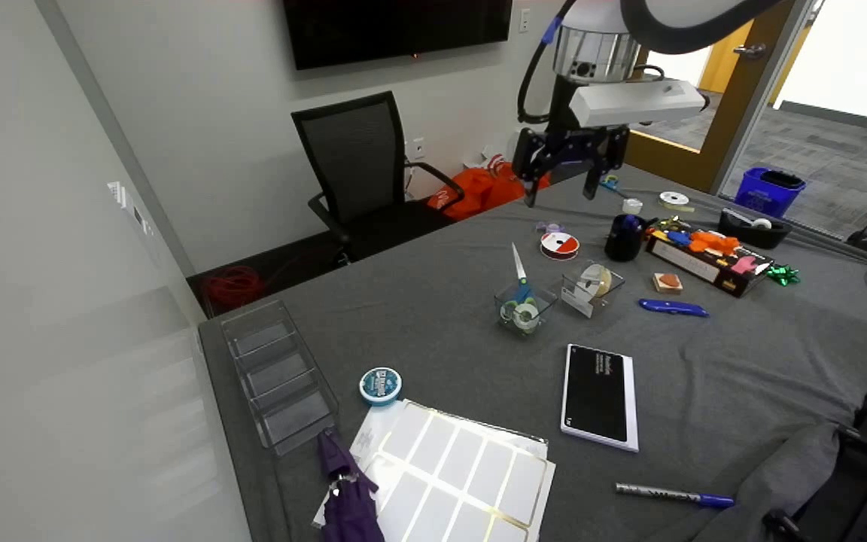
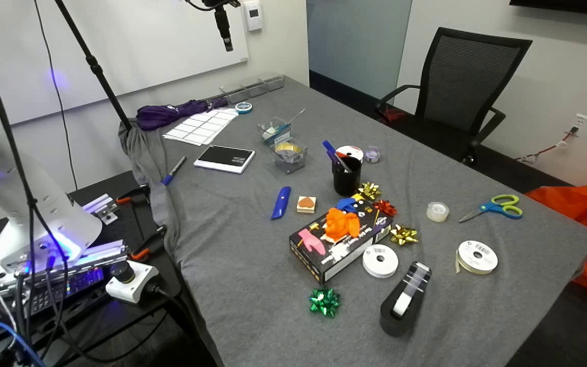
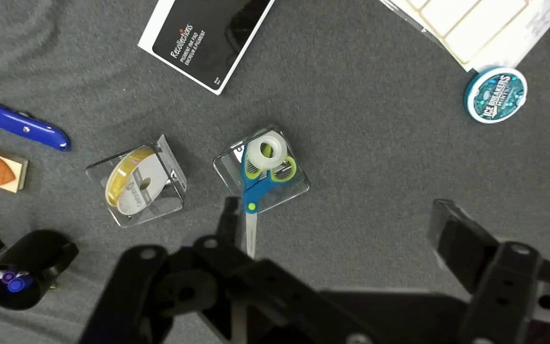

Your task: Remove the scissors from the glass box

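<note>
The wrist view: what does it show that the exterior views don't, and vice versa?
Only in the wrist view: readable "PIGMENT INK PAD" lettering on the black-topped case.

Only in both exterior views: the office chair and the green bow.

Shared: the claw, the scissors leaning in the glass box with blade past its rim, and the blue utility knife.

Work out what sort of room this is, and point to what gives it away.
Probably an office meeting room, judging by the broad white framed whiteboard, the flat black rectangular wall screen and the black mesh-backed armchair.
</note>
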